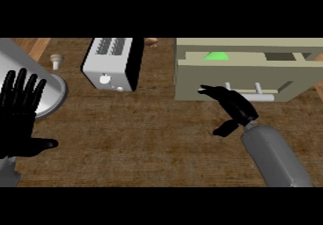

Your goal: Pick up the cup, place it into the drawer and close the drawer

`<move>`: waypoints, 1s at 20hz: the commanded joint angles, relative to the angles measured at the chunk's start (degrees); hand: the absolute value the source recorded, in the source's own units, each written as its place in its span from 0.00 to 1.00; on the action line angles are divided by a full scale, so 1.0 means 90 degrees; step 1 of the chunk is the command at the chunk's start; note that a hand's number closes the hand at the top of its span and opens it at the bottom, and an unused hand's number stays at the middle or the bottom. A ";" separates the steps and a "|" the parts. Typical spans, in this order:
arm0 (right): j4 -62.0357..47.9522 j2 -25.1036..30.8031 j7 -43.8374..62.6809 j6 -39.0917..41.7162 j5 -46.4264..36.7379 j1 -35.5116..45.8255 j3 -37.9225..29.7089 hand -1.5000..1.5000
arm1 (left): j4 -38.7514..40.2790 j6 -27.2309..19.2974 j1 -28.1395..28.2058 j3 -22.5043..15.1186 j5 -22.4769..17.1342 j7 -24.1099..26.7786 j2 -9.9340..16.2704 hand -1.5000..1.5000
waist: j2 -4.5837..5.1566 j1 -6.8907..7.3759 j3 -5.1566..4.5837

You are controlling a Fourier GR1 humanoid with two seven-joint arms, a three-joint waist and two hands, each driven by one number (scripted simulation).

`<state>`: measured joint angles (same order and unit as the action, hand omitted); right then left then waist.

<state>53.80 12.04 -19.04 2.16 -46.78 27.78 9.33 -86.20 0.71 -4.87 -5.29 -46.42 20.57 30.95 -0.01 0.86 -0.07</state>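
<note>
Brown woven-textured worktop (144,132) carries a beige box-shaped drawer unit (248,70) at its far right corner, its drawer pulled open and a green cup (216,56) already sitting inside, only its top showing. White slotted toaster (111,63) stands at the far edge, left of the unit. Right hand (230,105), fingers straight and holding nothing, touches the drawer front by its pale bar handle (245,92); left hand (19,114) rests open at the left edge; cup probably light and rigid, best taken by its wall.

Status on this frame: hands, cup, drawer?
Right hand open at the drawer front. Green cup inside; drawer not yet closed. Left hand open, resting at left edge.
</note>
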 commanded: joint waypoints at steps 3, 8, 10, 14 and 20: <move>-0.2239 -0.0263 -0.0681 -0.0380 0.0133 0.1273 -0.0639 0.00 | -0.0063 0.0294 0.0040 0.0310 -0.0040 -0.0186 0.0030 0.00 | 0.0056 0.0097 0.0016; -0.3434 0.0125 -0.0931 -0.0011 0.0231 0.2464 -0.1071 0.00 | 0.0390 0.0686 -0.0245 0.0576 -0.0102 -0.0189 0.0078 0.00 | 0.0094 0.0182 0.0018; -0.3831 0.0422 -0.1258 0.0067 0.0179 0.2579 -0.1116 0.00 | 0.0799 0.0981 -0.0186 0.0486 -0.0006 -0.0001 -0.0045 0.00 | 0.0135 0.0217 0.0017; -0.4342 0.0766 -0.1381 0.0179 0.0204 0.2981 -0.1308 0.00 | 0.0449 0.0739 -0.0190 0.0298 0.0166 -0.0119 -0.0178 0.00 | 0.0174 0.0341 0.0025; -0.4678 0.0893 -0.1423 0.0207 0.0237 0.3384 -0.1437 0.00 | 0.0637 0.0806 -0.0400 0.0384 0.0248 -0.0078 -0.0180 0.00 | 0.0205 0.0383 0.0026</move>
<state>15.38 17.24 -36.50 5.41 -44.80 52.72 -1.52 -81.35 8.11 -7.30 -2.00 -44.80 19.95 29.61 0.47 3.57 -0.18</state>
